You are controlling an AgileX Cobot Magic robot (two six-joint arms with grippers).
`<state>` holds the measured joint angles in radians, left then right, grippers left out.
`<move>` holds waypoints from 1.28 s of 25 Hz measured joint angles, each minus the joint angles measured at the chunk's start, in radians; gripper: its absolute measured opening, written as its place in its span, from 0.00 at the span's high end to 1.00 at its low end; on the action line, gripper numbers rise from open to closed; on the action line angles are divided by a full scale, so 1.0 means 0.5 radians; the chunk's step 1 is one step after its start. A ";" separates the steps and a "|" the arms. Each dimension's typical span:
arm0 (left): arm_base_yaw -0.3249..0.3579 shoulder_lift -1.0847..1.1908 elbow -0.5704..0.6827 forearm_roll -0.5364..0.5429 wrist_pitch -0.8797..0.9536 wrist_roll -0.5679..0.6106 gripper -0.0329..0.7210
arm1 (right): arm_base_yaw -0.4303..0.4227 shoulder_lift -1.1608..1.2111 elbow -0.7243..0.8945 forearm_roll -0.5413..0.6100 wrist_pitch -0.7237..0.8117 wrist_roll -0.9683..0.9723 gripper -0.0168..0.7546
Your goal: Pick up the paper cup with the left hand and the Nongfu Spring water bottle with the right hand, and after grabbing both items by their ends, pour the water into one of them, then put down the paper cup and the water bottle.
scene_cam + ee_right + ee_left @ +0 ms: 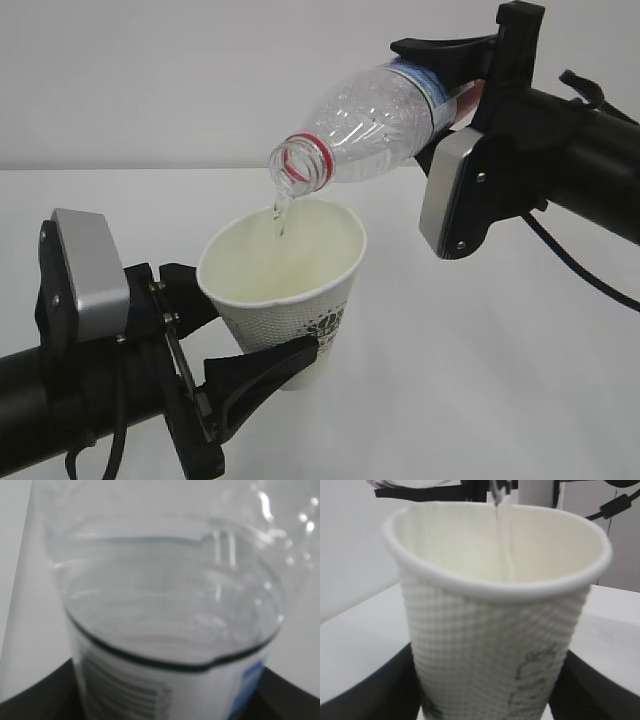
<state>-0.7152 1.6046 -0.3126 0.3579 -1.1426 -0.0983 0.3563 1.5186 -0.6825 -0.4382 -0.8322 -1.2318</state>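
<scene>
Well into the pour: both pick-ups done, both things lifted clear of the white table and held in the air. On the near left, the paper cup upright, pinched low on its wall between the two fingers of the left hand, rim up and open. On the far right, higher up, the Nongfu Spring water bottle tipped with its uncapped mouth down and to the left, gripped around the labelled rear part by the right hand, fingers closed against the label from either side. Mouth of the bottle just above the far edge of the cup rim, apart from it, not touching. A thin clear thread of the water falling from the mouth into the cup; the same thread plain in the left wrist view against the pale inner wall. Level inside the cup hard to read, probably only a little so far. A good pool of liquid left in the bottle, judging by the waterline in the right wrist view. Left to do: finish or stop the pour, tip the bottle back upright, then set both cup and bottle down on the table and release. Counted: one cup, one bottle, one stream, two grippers, one table; nothing else in sight.
</scene>
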 joint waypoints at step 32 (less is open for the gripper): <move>0.000 0.000 0.000 0.000 0.000 -0.005 0.30 | 0.000 0.000 0.000 0.007 -0.009 -0.043 0.36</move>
<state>-0.7152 1.6046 -0.3126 0.3579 -1.1426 -0.1006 0.3563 1.5186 -0.6825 -0.4346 -0.8366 -1.2532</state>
